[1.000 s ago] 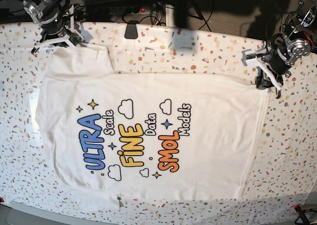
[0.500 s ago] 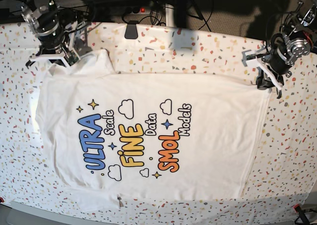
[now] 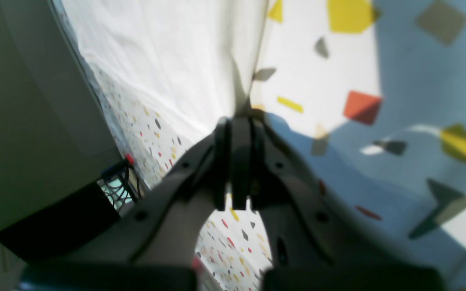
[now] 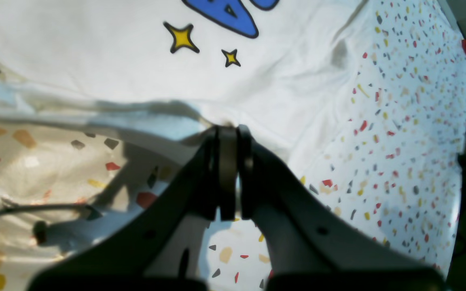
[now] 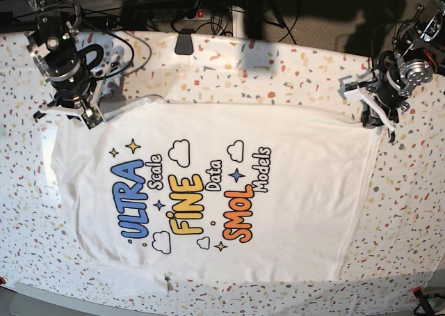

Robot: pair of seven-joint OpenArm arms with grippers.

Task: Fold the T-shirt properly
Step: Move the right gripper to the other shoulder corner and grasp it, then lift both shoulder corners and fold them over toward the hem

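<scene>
- Shirt (image 5: 208,191) lies flat and print-up across the middle of the desk, on the speckled cloth (image 5: 292,72), its hem toward the right edge.
- Left gripper (image 3: 237,121) sits near the far right corner, fingers pressed together on the shirt's edge.
- Right gripper (image 4: 227,129) sits near the far left corner, fingers clamped on a fold of the shirt beside the yellow stars (image 4: 182,37).

Right gripper (image 5: 89,118), wrist angled downward, jaws pressed together on the T-shirt (image 5: 278,191) corner. Left gripper (image 5: 379,124) likewise clamps the T-shirt's opposite corner.
</scene>
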